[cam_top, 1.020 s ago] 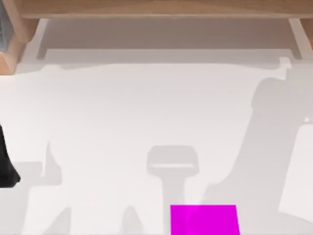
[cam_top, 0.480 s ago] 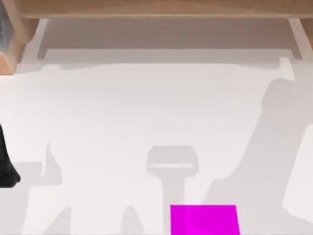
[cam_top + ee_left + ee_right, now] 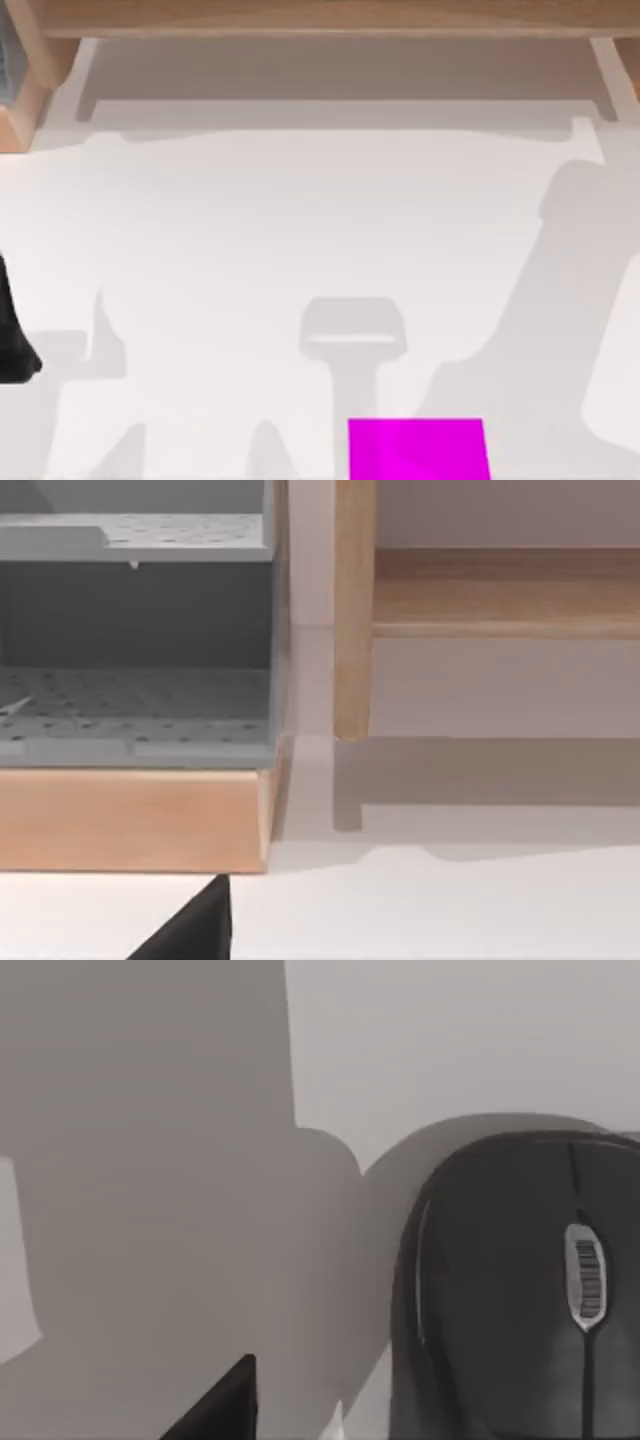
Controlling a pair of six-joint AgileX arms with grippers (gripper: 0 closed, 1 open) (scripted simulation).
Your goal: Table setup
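Bright, even light falls on the broad white matte tabletop [image 3: 300,230], where soft grey shadows spread. No glare shows. Edges look slightly soft in every view, as on the small magenta rectangular pad [image 3: 416,448].

A matte black, tapering part of the left arm [image 3: 12,345] shows at the table's left edge.

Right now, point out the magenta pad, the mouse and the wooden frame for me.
magenta pad [image 3: 417,448], top view, middle of its flat face.
mouse [image 3: 520,1290], right wrist view, dark shell beside the scroll wheel.
wooden frame [image 3: 330,18], top view, long back rail.
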